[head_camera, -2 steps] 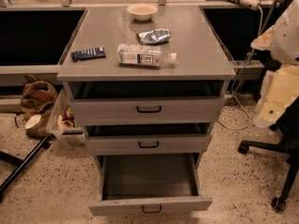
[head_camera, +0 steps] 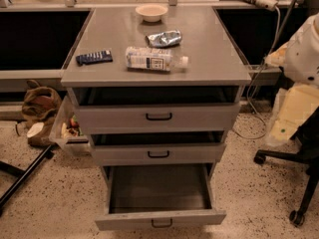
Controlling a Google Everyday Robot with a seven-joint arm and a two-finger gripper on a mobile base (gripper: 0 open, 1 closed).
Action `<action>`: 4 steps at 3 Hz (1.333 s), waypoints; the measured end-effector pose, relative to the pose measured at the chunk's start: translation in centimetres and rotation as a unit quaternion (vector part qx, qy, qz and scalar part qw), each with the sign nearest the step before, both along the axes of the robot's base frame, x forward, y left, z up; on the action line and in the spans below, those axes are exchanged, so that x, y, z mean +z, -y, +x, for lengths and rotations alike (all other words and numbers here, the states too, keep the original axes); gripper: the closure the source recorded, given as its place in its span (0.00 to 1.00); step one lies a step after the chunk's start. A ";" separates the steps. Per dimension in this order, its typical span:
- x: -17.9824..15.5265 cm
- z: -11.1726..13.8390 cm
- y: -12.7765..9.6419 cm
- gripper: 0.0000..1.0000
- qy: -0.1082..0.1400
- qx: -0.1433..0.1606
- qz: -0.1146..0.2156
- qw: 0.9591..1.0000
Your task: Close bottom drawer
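Note:
The bottom drawer [head_camera: 159, 188] of the grey cabinet is pulled far out. Its grey tray is empty, and its low front panel [head_camera: 160, 218] carries a small black loop handle [head_camera: 162, 223]. The middle drawer [head_camera: 158, 153] and the taller top drawer [head_camera: 158, 116] each stand slightly open. White segments of my arm [head_camera: 301, 59] show at the right edge, to the right of the cabinet and apart from it. My gripper shows below them.
On the cabinet top [head_camera: 214, 59] lie a plastic bottle [head_camera: 155, 59], a foil bag [head_camera: 164, 38], a dark blue packet [head_camera: 93, 57] and a bowl [head_camera: 151, 12]. A brown bag [head_camera: 40, 106] and a bin [head_camera: 70, 128] sit left. A black chair base [head_camera: 294, 183] stands right.
The white arm segments sit slightly lower at the right edge. The drawers and the things on the cabinet top have not moved.

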State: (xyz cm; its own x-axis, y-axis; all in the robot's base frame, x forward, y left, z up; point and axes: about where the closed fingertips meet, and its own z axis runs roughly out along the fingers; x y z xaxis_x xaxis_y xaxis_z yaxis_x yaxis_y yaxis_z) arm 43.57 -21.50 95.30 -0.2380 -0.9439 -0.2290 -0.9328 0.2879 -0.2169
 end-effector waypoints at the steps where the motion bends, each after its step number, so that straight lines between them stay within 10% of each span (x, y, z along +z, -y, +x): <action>1: -4.8 -1.2 -0.9 0.00 -0.009 0.009 0.022 1.000; 3: -19.7 -5.1 -3.8 0.00 -0.095 0.048 0.088 0.990; 4: -19.7 -5.1 -3.8 0.00 -0.095 0.048 0.088 0.990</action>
State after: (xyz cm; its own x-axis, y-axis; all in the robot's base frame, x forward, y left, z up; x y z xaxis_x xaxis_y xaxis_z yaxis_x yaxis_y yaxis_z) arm 38.43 -17.67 75.56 -0.2040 -0.9137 -0.3515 -0.9767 0.2142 0.0102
